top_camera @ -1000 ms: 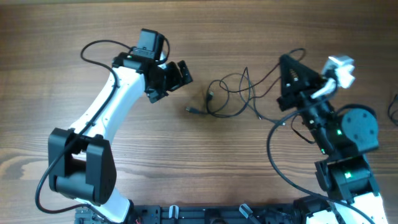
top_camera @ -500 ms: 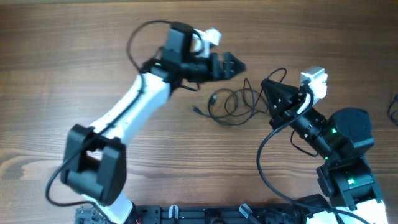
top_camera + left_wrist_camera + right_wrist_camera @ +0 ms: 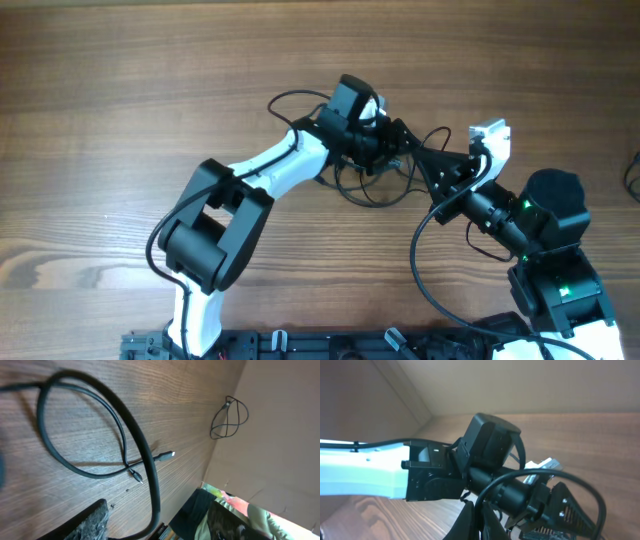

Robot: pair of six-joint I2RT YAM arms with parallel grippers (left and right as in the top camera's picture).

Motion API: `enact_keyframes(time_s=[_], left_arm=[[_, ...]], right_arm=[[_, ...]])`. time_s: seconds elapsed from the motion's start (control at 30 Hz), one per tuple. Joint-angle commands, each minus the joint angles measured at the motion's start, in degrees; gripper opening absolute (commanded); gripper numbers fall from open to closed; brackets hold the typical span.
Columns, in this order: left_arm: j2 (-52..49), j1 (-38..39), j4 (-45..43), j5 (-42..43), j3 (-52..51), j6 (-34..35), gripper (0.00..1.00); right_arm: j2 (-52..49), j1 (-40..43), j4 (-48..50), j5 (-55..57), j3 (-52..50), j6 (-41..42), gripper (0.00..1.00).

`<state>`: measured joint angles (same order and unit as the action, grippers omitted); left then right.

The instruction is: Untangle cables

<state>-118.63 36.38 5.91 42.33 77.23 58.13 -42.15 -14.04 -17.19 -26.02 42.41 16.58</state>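
Note:
The cables (image 3: 372, 185) lie as a tangle of thin black loops on the wooden table, just right of centre. My left gripper (image 3: 398, 140) hovers over the tangle's upper right part; from above I cannot make out how its jaws stand. In the left wrist view, a black cable (image 3: 135, 430) loops close beneath, a small plug (image 3: 167, 454) lies on the wood, and both fingers show. My right gripper (image 3: 428, 160) sits next to the left one, at the tangle's right edge. It (image 3: 481, 522) is shut on a black cable (image 3: 555, 473) that arches up from between its fingers.
The left arm's wrist (image 3: 490, 455) fills the space right in front of the right gripper. Another small coil of black cord (image 3: 229, 417) lies far off by the table's edge. Both arm bases and their thick wiring (image 3: 430, 270) stand along the near side.
The left arm has swung from the table's left to right over the tangle, close to the right gripper. The right gripper has shifted left with its cable, and the loops have bunched together.

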Motion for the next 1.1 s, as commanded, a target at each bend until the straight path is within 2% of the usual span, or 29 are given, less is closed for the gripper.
enact_keyframes(time_s=[0.0, 0.03, 0.07, 0.13, 0.2, 0.23, 0.3, 0.33, 0.4, 0.47, 0.53, 0.6, 0.63, 0.7, 0.77, 0.8, 0.83, 0.87, 0.9, 0.93, 0.97, 1.03, 1.07], left_arm=[[-1.25, 2.80, -0.44, -3.67, 0.35, 2.38, 0.50], [-1.53, 3.43, -0.59, -5.16, 0.35, 2.36, 0.45], [-1.68, 3.74, -0.66, -6.95, 0.35, 2.38, 0.34], [-1.92, 3.65, -1.40, -12.55, 0.35, 2.25, 0.04], [-1.25, 1.42, -2.12, -13.79, 0.39, -1.20, 0.04], [0.74, -2.43, -1.49, -11.58, 0.44, -5.16, 0.04], [7.37, -12.50, 3.02, -10.27, 0.46, -8.59, 0.04], [10.80, -17.97, 4.83, -10.27, 0.46, -8.92, 0.04], [17.33, -29.07, 8.15, -10.27, 0.46, -8.92, 0.04], [22.38, -39.39, 14.21, -10.27, 0.46, -11.15, 0.04], [24.24, -45.16, 20.06, -10.29, 0.46, -14.47, 0.04], [24.26, -50.42, 29.68, -11.56, 0.46, -20.39, 0.04], [24.15, -51.12, 32.92, -11.82, 0.46, -22.38, 0.04], [24.06, -50.53, 36.06, -11.82, 0.46, -27.12, 0.04], [24.06, -48.94, 37.20, -12.07, 0.46, -29.53, 0.04], [24.06, -48.04, 38.86, -15.74, 0.46, -29.59, 0.04], [24.09, -47.74, 41.40, -23.08, 0.46, -29.55, 0.04], [24.09, -47.74, 44.02, -31.08, 0.46, -28.20, 0.04], [24.06, -48.15, 48.02, -42.32, 0.46, -22.75, 0.04], [24.06, -48.89, 51.71, -49.16, 0.46, -15.98, 0.04], [24.06, -49.92, 54.34, -51.45, 0.46, -11.19, 0.04], [24.04, -51.91, 55.17, -45.31, 0.44, -9.49, 0.04], [24.04, -51.89, 54.95, -41.35, 0.44, -9.77, 0.04]], right_arm=[[0.37, 0.13, -1.29, -1.07, 0.11, 0.55, 0.05], [0.37, 0.13, -1.29, -1.09, 0.11, 0.57, 0.05], [0.37, 0.13, -1.29, -1.09, 0.11, 0.59, 0.04], [0.37, 0.15, -1.90, -0.68, 0.11, 1.16, 0.04], [0.37, 0.15, -3.85, 4.70, 0.11, 5.03, 0.04], [0.37, 0.22, -7.28, 16.94, 0.28, 9.79, 0.04], [0.37, 2.45, -17.62, 35.93, 3.43, 18.80, 0.04], [0.37, 4.52, -22.60, 41.59, 5.95, 20.31, 0.04], [0.37, 9.86, -29.11, 49.42, 10.21, 21.62, 0.04], [0.37, 17.07, -31.56, 53.31, 12.76, 25.09, 0.04], [0.37, 22.36, -30.51, 52.22, 13.51, 27.04, 0.04], [0.02, 25.99, -26.32, 48.26, 13.51, 26.88, 0.05], [-0.37, 26.16, -23.34, 44.59, 13.49, 25.42, 0.04], [-3.02, 26.14, -12.98, 37.29, 13.46, 12.07, 0.04], [-7.02, 26.18, -5.07, 38.64, 13.51, 9.35, 0.04], [-10.36, 26.73, -0.59, 40.54, 14.16, 8.92, 0.04], [-13.11, 27.76, 0.55, 42.36, 15.61, 8.94, 0.04], [-17.00, 29.68, 0.28, 42.91, 18.32, 8.90, 0.04], [-19.80, 31.28, -0.11, 41.31, 20.44, 9.01, 0.04], [-22.40, 32.68, -0.33, 37.57, 22.58, 8.94, 0.04], [-25.29, 34.18, -0.72, 31.26, 25.53, 8.92, 0.04], [-29.99, 35.52, 2.69, 22.23, 30.32, 8.37, 0.04], [-32.46, 35.50, 6.71, 19.45, 33.38, 4.66, 0.04]])
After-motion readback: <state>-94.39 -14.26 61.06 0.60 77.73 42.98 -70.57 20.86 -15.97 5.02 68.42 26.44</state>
